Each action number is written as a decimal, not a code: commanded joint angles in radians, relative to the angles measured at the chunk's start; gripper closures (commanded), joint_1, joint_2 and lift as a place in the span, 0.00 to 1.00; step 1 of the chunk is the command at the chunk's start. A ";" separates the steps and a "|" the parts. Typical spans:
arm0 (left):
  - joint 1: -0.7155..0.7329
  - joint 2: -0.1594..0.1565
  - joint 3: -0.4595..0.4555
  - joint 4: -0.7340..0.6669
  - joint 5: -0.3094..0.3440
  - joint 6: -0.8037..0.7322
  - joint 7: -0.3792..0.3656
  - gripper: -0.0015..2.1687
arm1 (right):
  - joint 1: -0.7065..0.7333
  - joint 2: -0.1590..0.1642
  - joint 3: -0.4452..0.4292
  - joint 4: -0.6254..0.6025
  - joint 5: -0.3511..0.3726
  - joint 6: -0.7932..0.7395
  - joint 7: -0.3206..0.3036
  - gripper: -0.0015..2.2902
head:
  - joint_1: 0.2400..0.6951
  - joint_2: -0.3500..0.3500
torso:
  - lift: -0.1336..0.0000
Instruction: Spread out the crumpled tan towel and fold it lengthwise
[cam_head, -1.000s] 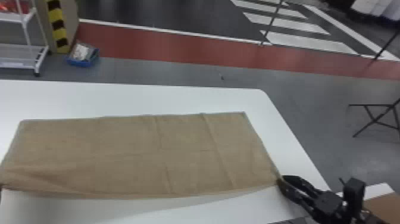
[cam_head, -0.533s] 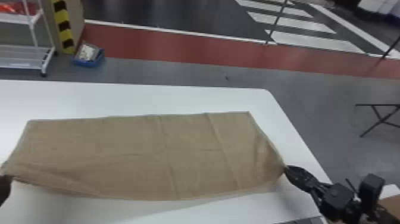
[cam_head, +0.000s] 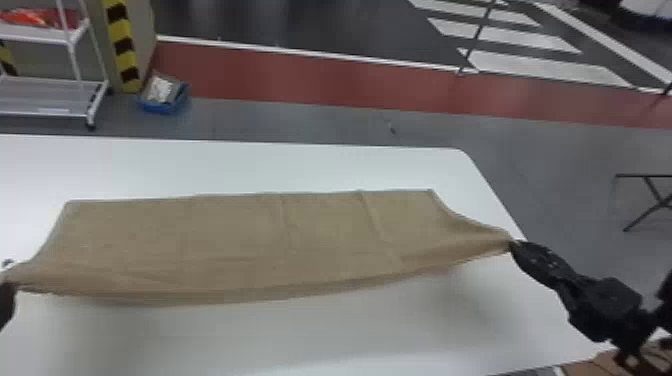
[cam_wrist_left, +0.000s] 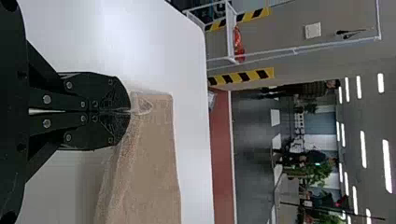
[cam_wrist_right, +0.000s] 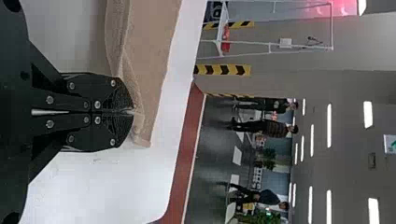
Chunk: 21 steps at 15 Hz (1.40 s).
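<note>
The tan towel (cam_head: 225, 240) is spread wide across the white table, its far edge lying flat and its near edge raised between both grippers. At the head view's left edge, my left gripper (cam_head: 7, 287) holds the near left corner. My right gripper (cam_head: 515, 244) has the near right corner pinched. In the left wrist view the fingers of my left gripper (cam_wrist_left: 130, 111) are closed on the towel (cam_wrist_left: 152, 163). The right wrist view has my right gripper (cam_wrist_right: 133, 112) closed on the towel (cam_wrist_right: 144, 56) in the same way.
The white table (cam_head: 300, 165) has a rounded far right corner. Beyond it on the floor are a white shelf rack (cam_head: 50, 100) and a blue bin (cam_head: 162, 97). A dark folding stand (cam_head: 650, 187) is at the right, and a brown surface (cam_head: 595, 365) lies near the bottom right.
The towel's near edge has lifted off the table and its near corners are stretched outward. Both grippers have risen with them, and the right one has moved slightly away from me.
</note>
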 joint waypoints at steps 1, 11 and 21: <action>0.002 0.000 0.022 -0.050 0.004 0.138 0.018 0.78 | 0.000 0.016 -0.048 -0.037 -0.083 0.122 -0.001 0.72 | 1.00 0.14 | 0.07; -0.383 -0.010 -0.043 0.155 0.039 0.426 0.042 0.78 | -0.255 -0.029 0.055 0.148 0.058 0.287 -0.118 0.72 | 1.00 0.15 | 0.07; -0.655 -0.009 -0.102 0.407 0.025 0.436 0.022 0.78 | -0.420 -0.047 0.153 0.285 0.115 0.337 -0.136 0.72 | 1.00 0.26 | 0.07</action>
